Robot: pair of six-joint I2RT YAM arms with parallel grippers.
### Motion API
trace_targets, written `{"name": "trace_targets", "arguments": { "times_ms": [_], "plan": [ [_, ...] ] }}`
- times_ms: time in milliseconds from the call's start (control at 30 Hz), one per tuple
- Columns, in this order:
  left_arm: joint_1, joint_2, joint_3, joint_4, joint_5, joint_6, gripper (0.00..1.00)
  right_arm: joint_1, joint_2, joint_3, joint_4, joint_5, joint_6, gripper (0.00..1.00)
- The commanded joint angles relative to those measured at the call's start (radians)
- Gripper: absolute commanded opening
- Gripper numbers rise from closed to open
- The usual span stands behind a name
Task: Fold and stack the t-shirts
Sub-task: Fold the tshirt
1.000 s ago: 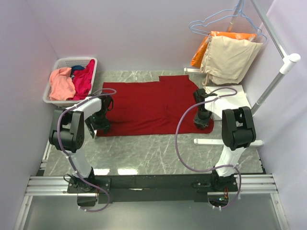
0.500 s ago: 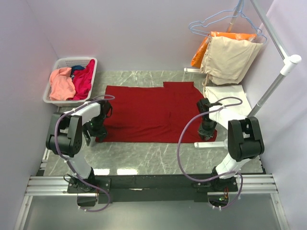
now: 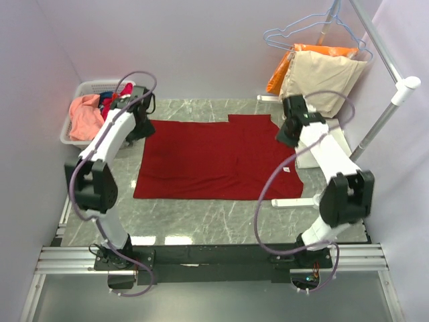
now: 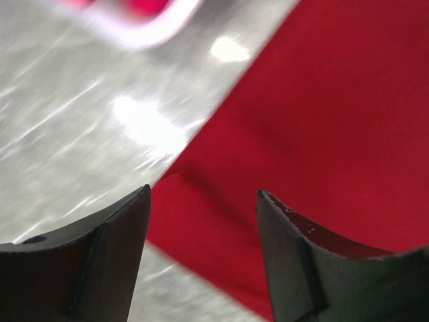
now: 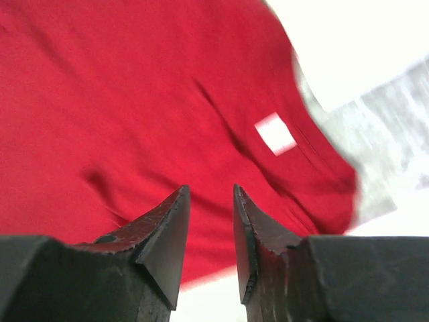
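Observation:
A dark red t-shirt [image 3: 214, 157] lies spread flat across the marble table [image 3: 221, 218]. My left gripper [image 3: 139, 129] hangs open over its far left corner; the left wrist view shows red cloth [image 4: 322, 121] and bare marble beneath the spread fingers [image 4: 107, 255], with nothing between them. My right gripper [image 3: 287, 133] hovers open above the far right corner. In the right wrist view it is empty over the red t-shirt [image 5: 134, 100], near the shirt's white label [image 5: 275, 133]. A folded cream-white t-shirt [image 3: 342, 139] lies to the right, partly hidden by the right arm.
A white basket [image 3: 87, 86] at the far left holds a salmon-pink t-shirt [image 3: 84, 115], with a magenta one [image 3: 122, 95] and a blue one [image 3: 107, 102] partly hidden by the left arm. Beige and orange garments [image 3: 322, 77] hang from a rack [image 3: 389, 107] at the back right. Walls close in on both sides.
Both grippers have left the shirt's near corners and moved to its far corners. The shirt had slid nearer and now lies flat. The right jaws have opened wider.

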Motion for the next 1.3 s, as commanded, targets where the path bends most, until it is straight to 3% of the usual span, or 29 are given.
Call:
{"name": "trace_targets", "arguments": {
  "times_ms": [0,200,433,567,900,1133,1233,1267],
  "plan": [
    [0.005,0.169,0.148,0.108,0.062,0.06,0.67,-0.006,0.191,0.191,0.098,-0.03,-0.038,0.39],
    [0.019,0.336,0.246,0.379,0.096,0.141,0.66,-0.009,0.377,0.338,0.236,-0.095,-0.101,0.39],
    [0.022,0.554,0.415,0.418,0.053,0.167,0.65,-0.012,0.467,0.381,0.357,-0.156,-0.123,0.38],
    [0.023,0.599,0.438,0.461,0.019,0.204,0.66,-0.012,0.501,0.423,0.374,-0.149,-0.133,0.38],
    [0.037,0.768,0.651,0.392,-0.036,0.207,0.68,-0.012,0.579,0.509,0.361,-0.159,-0.143,0.37],
    [0.086,0.847,0.747,0.272,0.013,0.139,0.69,-0.015,0.653,0.63,0.302,-0.164,-0.149,0.37],
    [0.088,0.864,0.75,0.257,0.042,0.143,0.61,-0.018,0.679,0.669,0.295,-0.159,-0.153,0.37],
    [0.088,0.869,0.75,0.255,0.05,0.143,0.53,-0.018,0.69,0.685,0.278,-0.156,-0.152,0.37]
  ]
}}
